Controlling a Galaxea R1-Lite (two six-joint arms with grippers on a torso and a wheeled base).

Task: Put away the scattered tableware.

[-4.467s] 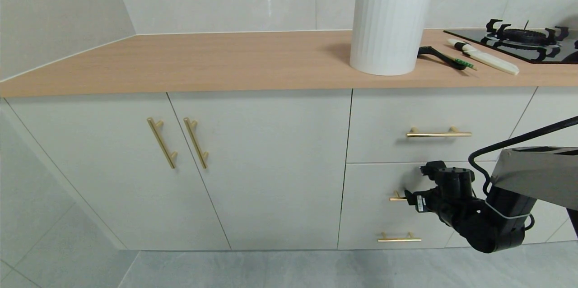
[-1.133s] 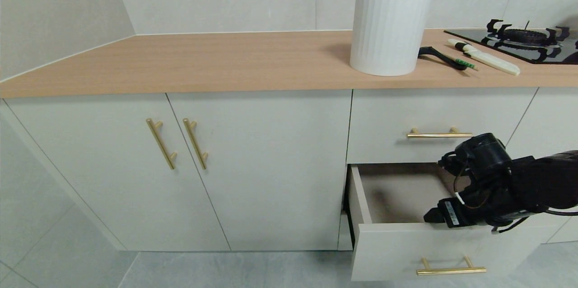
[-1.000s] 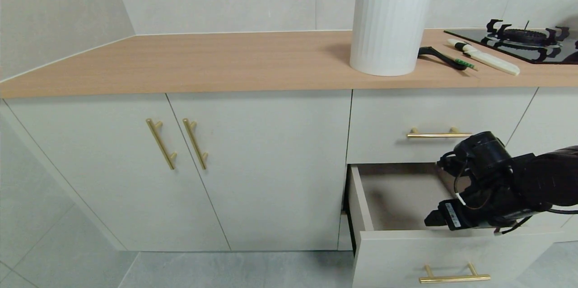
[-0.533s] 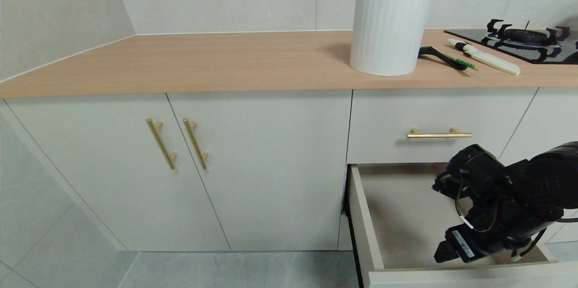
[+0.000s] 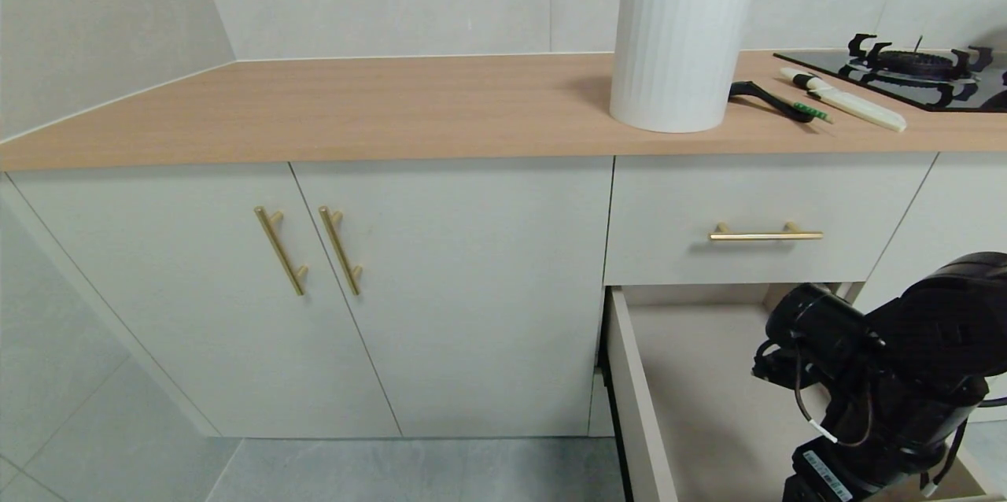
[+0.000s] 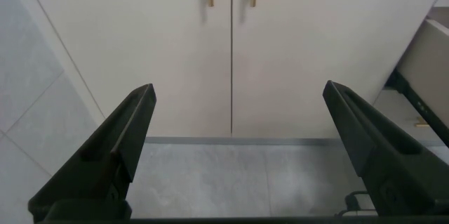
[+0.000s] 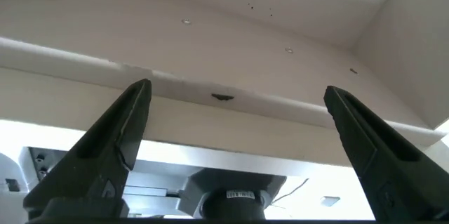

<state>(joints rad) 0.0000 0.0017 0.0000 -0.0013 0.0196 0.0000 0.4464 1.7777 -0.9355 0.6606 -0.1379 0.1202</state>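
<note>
Tableware on the countertop (image 5: 354, 108), far right: a black-handled utensil (image 5: 767, 99), a thin green stick (image 5: 810, 110) and a cream knife (image 5: 846, 99). They lie close together between the white ribbed container (image 5: 680, 30) and the stove (image 5: 912, 69); the black handle's end runs behind the container. Nothing is gripped. Below them, under a closed upper drawer with a gold handle (image 5: 765, 234), the open drawer (image 5: 637, 392) is pulled out, with a bare floor inside. The right arm (image 5: 889, 376) sits low over the drawer's right part. Right gripper (image 7: 238, 90): fingers wide apart, nothing between them, pale boards beyond. Left gripper (image 6: 238, 92): fingers wide apart too, holding nothing, low and facing the closed cabinet doors (image 6: 231, 41), with floor tile beneath.
</note>
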